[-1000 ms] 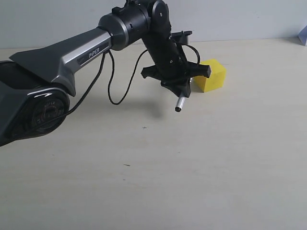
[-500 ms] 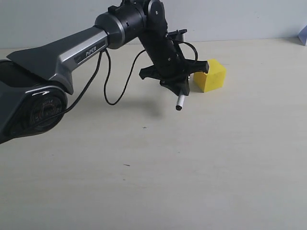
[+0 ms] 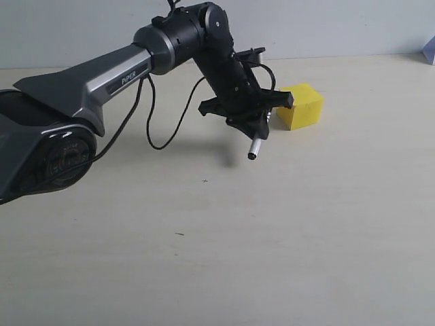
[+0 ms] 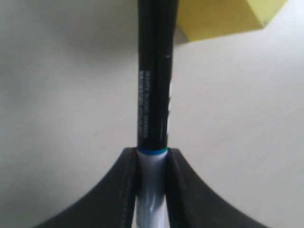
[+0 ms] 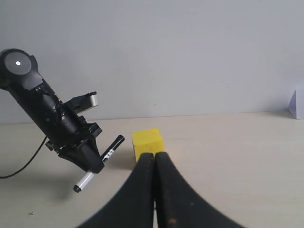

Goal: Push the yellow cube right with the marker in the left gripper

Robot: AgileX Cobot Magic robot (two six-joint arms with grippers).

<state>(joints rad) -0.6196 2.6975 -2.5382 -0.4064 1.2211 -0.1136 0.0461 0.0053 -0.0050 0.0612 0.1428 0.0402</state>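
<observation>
The yellow cube (image 3: 300,106) sits on the pale table, far right of centre. My left gripper (image 3: 250,121) hangs just left of it, shut on the marker (image 3: 255,146). The white barrel end pokes down and toward the camera, and the black cap points at the cube. In the left wrist view the gripper (image 4: 152,154) clamps the white barrel, and the marker's black cap (image 4: 153,71) runs along the edge of the cube (image 4: 223,16). The right wrist view shows a narrow gap between the marker (image 5: 111,146) and the cube (image 5: 147,141). My right gripper (image 5: 154,156) is shut and holds nothing.
A loose black cable (image 3: 160,129) loops down from the left arm above the table. A small white object (image 3: 429,51) stands at the far right edge by the grey back wall. Bare tabletop (image 3: 272,238) spreads in front of the cube.
The left gripper shifted slightly and turned with the marker, and the cube has slid a little to the right.
</observation>
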